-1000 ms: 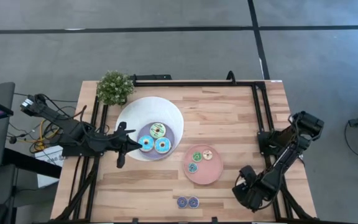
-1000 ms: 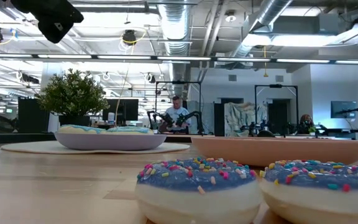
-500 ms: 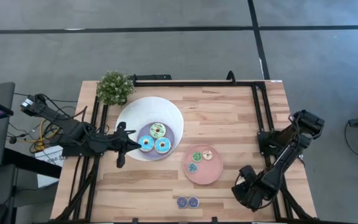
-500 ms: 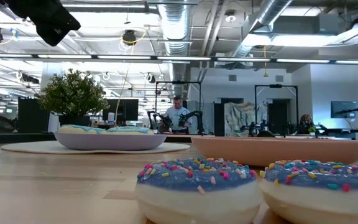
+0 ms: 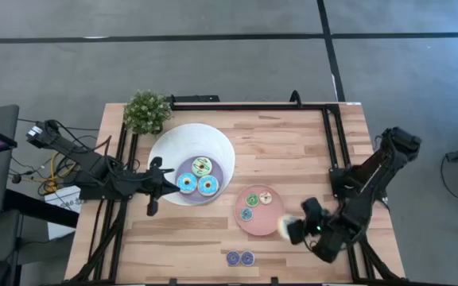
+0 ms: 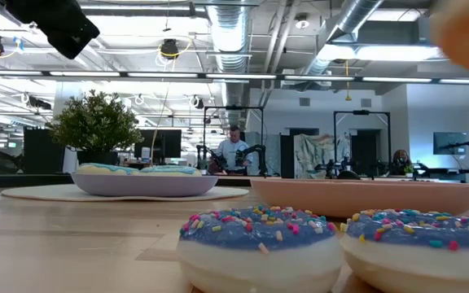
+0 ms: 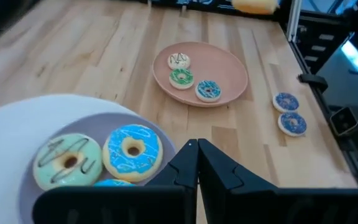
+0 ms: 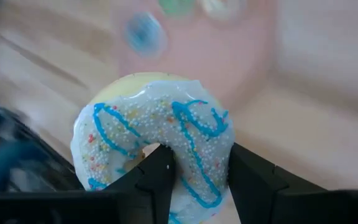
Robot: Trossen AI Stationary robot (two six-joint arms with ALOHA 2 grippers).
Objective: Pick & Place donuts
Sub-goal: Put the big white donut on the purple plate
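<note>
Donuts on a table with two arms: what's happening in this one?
The right end effector is shut on a white donut with blue drizzle, carrying it beside the pink plate, which holds three small donuts. The left end effector, shut and empty, sits at the white bowl with three bigger donuts. Two blue donuts lie on the table near its front edge.

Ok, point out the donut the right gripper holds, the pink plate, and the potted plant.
Held donut (image 8: pixel 160 134): right wrist view, on its white icing with blue drizzle.
Pink plate (image 5: pixel 265 222): high view, on its bare surface.
Potted plant (image 5: pixel 146 110): high view, on its foliage.
</note>
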